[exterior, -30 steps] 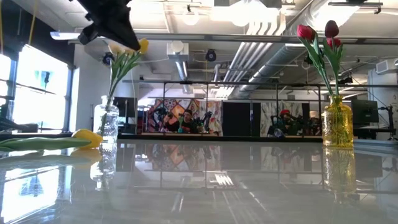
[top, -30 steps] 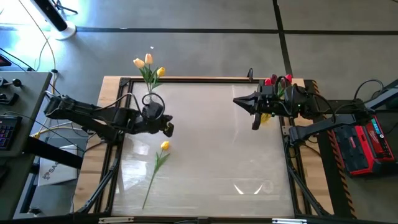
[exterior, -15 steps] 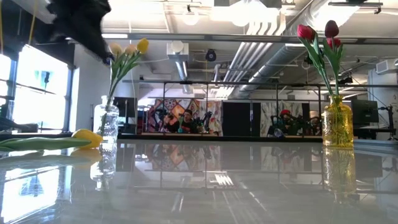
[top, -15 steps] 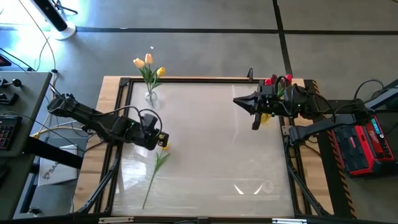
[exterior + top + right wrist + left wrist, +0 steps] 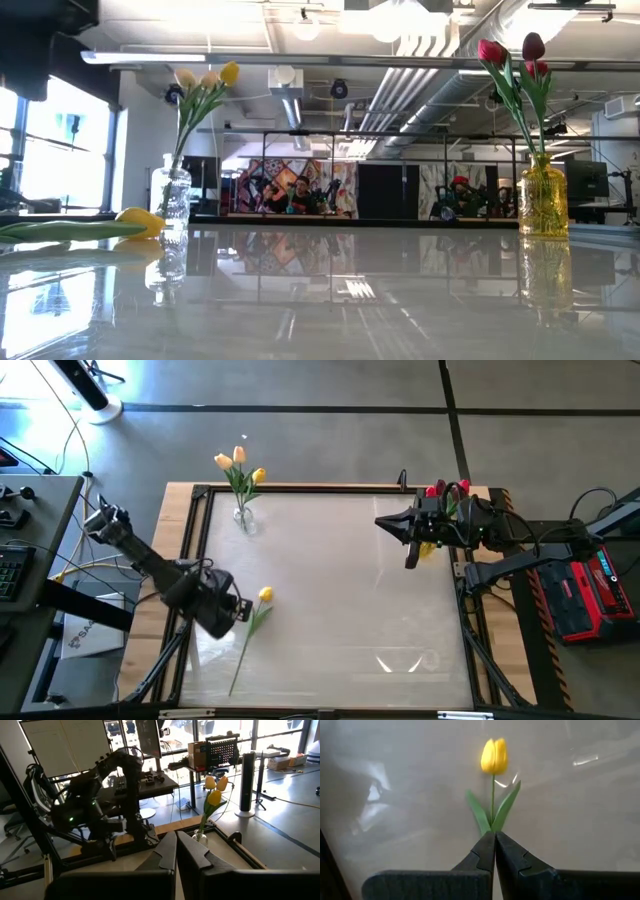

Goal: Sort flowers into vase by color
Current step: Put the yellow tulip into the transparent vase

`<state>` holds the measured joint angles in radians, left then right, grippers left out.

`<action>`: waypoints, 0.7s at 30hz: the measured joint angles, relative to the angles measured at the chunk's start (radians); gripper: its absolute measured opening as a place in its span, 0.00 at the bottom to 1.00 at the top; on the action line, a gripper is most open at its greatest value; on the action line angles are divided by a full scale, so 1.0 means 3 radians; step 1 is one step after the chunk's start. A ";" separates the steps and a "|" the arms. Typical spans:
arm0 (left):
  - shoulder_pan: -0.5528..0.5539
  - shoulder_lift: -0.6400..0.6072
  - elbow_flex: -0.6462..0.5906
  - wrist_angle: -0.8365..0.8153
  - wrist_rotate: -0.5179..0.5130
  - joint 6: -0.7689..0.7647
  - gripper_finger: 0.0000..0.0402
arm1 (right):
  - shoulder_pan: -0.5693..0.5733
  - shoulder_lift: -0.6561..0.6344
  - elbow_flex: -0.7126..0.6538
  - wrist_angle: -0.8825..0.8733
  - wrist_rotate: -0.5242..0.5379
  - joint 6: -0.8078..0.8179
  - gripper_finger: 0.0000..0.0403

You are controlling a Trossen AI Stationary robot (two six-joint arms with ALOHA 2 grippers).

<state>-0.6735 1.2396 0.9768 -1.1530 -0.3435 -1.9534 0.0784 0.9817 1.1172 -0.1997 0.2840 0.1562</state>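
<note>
One yellow tulip with a long green stem [image 5: 252, 628] lies flat on the shiny white table [image 5: 350, 590], near the left side. The left gripper [image 5: 243, 611] is over the table just beside the flower's yellow head, and its two dark fingers [image 5: 485, 851] are pressed tight together with nothing in them. At the far left corner stands a small clear glass vase [image 5: 243, 517] with yellow and pale orange tulips [image 5: 238, 460] in it. At the far right stands a yellow glass vase [image 5: 543, 203] with red and dark red tulips [image 5: 512, 52] in it. The right gripper [image 5: 410, 560] waits near that vase, clenched tight and holding nothing.
</note>
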 joint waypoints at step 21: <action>-0.0148 0.0955 -0.0003 0.0806 0.0353 -0.0611 0.28 | 0.0000 -0.0001 -0.0001 0.0000 0.0000 0.0000 0.00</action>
<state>-0.7181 1.5261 0.9760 -0.9112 -0.2375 -2.1367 0.0784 0.9815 1.1170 -0.1998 0.2840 0.1563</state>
